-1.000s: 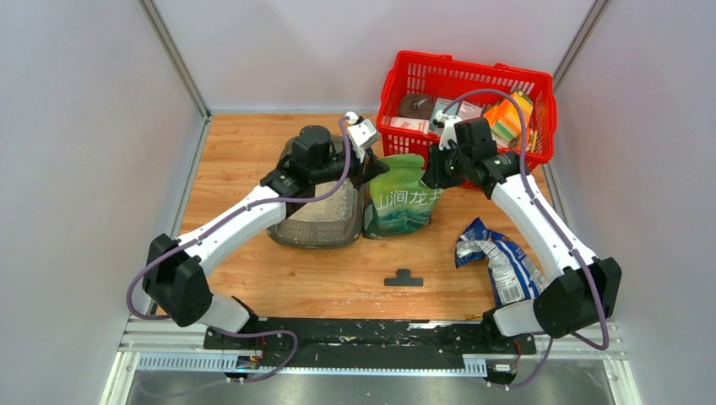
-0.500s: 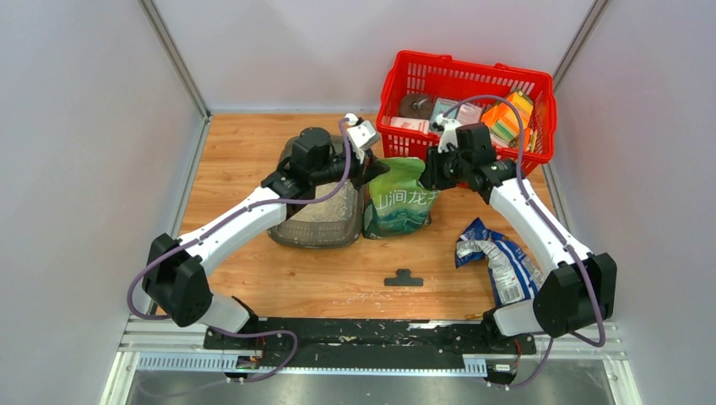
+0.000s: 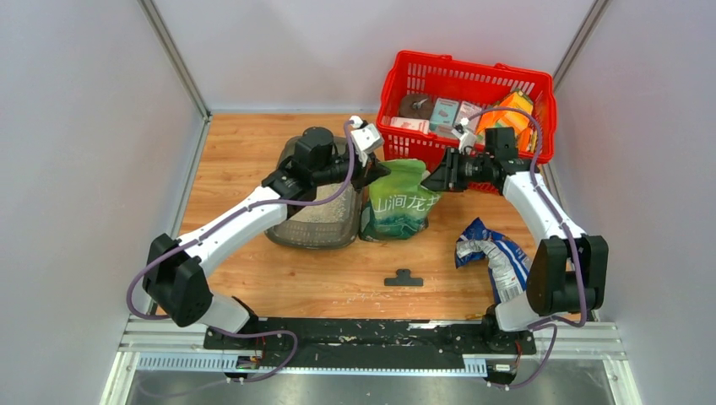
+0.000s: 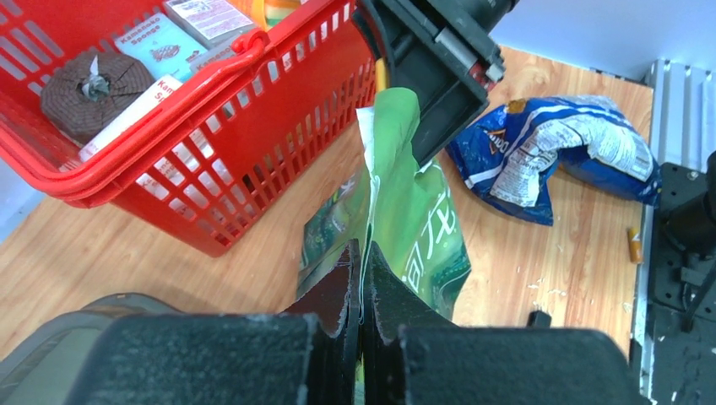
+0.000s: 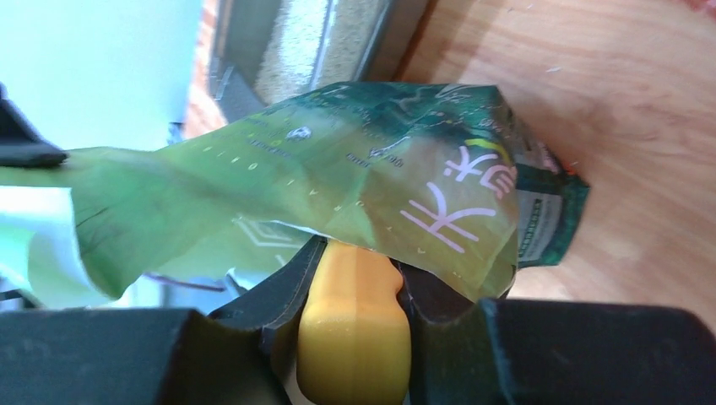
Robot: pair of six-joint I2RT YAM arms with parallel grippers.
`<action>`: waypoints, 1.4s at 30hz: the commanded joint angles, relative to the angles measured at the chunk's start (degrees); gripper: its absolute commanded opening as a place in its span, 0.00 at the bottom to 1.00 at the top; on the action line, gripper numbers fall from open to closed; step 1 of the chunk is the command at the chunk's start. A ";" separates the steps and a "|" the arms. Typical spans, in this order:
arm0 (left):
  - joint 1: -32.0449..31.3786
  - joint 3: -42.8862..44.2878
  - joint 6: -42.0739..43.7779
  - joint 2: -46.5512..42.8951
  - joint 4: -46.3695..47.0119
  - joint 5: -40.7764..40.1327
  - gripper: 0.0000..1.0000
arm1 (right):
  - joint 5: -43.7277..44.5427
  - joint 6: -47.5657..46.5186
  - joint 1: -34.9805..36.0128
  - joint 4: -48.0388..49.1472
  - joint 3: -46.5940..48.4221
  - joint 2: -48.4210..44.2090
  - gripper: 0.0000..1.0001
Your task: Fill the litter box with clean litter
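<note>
Litter box (image 3: 304, 239): sits just left of the left gripper (image 3: 372, 171), partly under that arm's forearm. Long axis runs near-to-far. There's a layer of clean litter (image 3: 329, 213) in it, pale granules; it reads as part full.

Left gripper: fingers pressed together on the left top corner of the green bag (image 3: 404, 207). The wrist view shows the film pinched flat between them.

Bag: hangs from the left gripper with its base on the table, just right of the box, touching it or nearly. The top edge is held by the left gripper only. Can't tell if the mouth is actually open. A white inner edge shows at the top, nothing more.

Right gripper (image 3: 433, 180): at the bag's right top side, closed on the handle of a yellow scoop. In its own wrist view the handle shows plainly between the fingers, with the film beyond it.

What the next move turns on: the box is to the left of both grippers and the left arm is the nearer one. My read is the bag stays put in the left gripper while the right arm draws the scoop out of it. Risk: spill on the wood in the seam between bag and box.

Right of the right gripper: red basket (image 3: 473, 72) on the far side, crumpled blue bag (image 3: 494, 253) on the near side. Both are away from the pour.
</note>
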 commanded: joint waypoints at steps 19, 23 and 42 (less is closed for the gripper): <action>1.02 10.05 11.03 -2.51 -5.91 -1.93 0.00 | -19.29 23.32 -19.69 5.57 -6.09 -5.66 0.00; 1.02 9.70 10.77 -2.95 -5.56 -1.84 0.00 | -20.17 27.98 -19.87 12.13 -9.51 -7.24 0.00; 1.02 10.75 11.92 -3.22 -7.24 -0.43 0.00 | -29.66 40.56 -25.40 28.61 -12.24 -7.60 0.00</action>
